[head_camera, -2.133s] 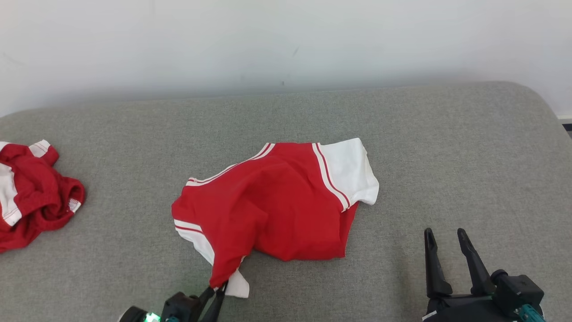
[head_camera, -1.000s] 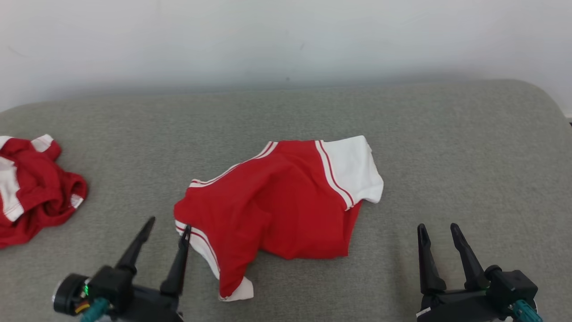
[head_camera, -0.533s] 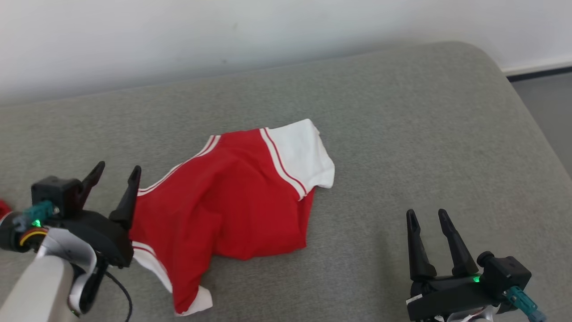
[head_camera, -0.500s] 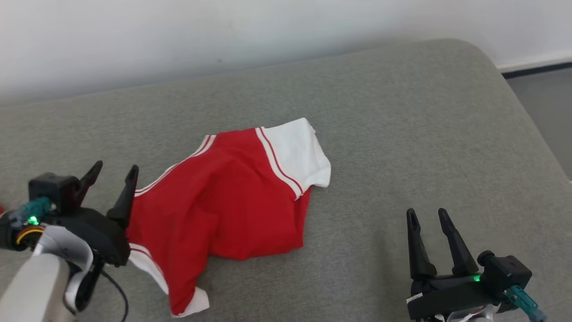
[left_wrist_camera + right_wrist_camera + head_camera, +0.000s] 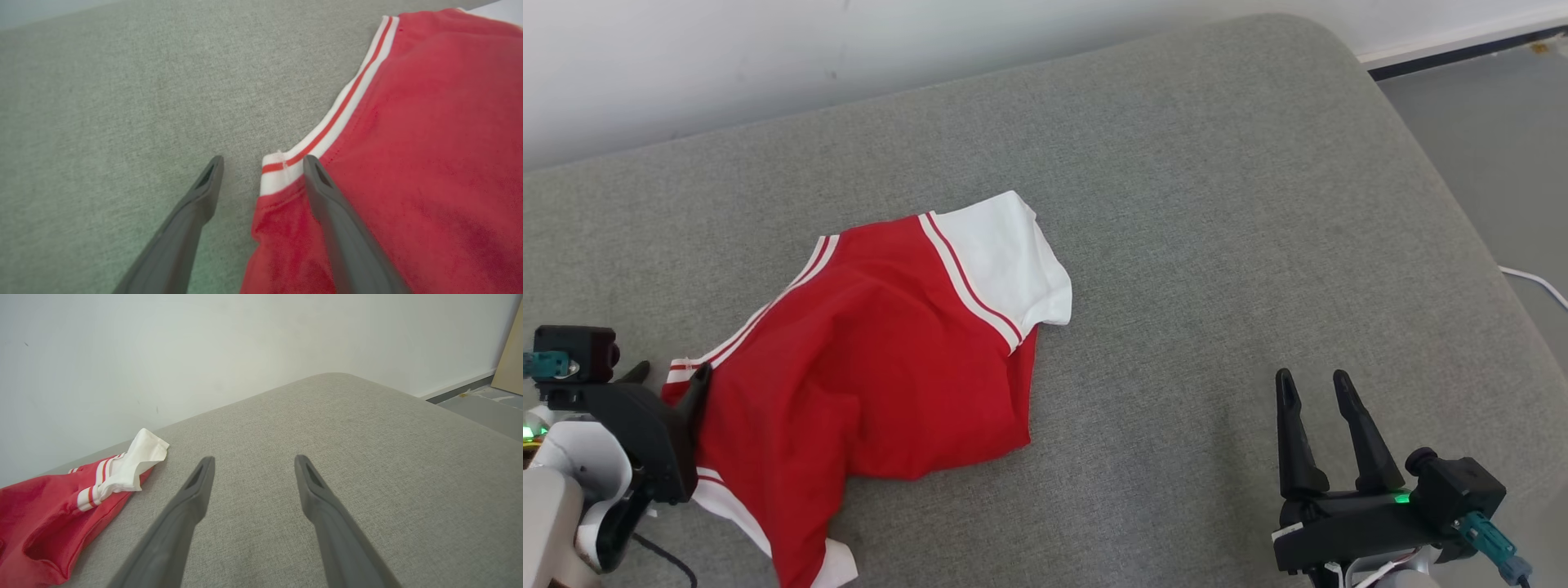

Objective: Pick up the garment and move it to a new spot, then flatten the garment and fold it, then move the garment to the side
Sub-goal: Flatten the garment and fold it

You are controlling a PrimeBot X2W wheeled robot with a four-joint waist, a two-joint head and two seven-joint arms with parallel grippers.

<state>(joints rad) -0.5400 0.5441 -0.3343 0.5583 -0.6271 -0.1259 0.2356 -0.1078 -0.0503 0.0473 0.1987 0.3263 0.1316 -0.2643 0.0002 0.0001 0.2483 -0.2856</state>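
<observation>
Having let go of the white cuff at the cloth's 6 o'clock tip, the left gripper [image 5: 668,377] is now sitting at the 9 o'clock corner of the red knit garment with white sleeves and striped trim [image 5: 874,359]. Its fingers are standing spread. In the left wrist view they are straddling the striped hem corner [image 5: 282,167], one finger over bare upholstery and the other over red cloth; whether either is touching, I cannot tell. The head camera is also turning rightward, so the garment's slide toward the picture's left is the view moving, not the cloth.

The garment is lying loosely rumpled on the grey woven upholstered surface [image 5: 1217,204], with one white sleeve [image 5: 1005,253] pointing to 1 o'clock. The right gripper [image 5: 1313,380] is hanging with jaws apart and empty at the garment's 4 o'clock, well apart from it.

I am judging the cloth to be light, soft and limp: it is likely to sag, bunch and drag on the rough weave rather than hold its shape. The doubled, stitched hem corner is looking like the firmest place to pinch, with a matching corner for the other gripper when spreading it flat.
</observation>
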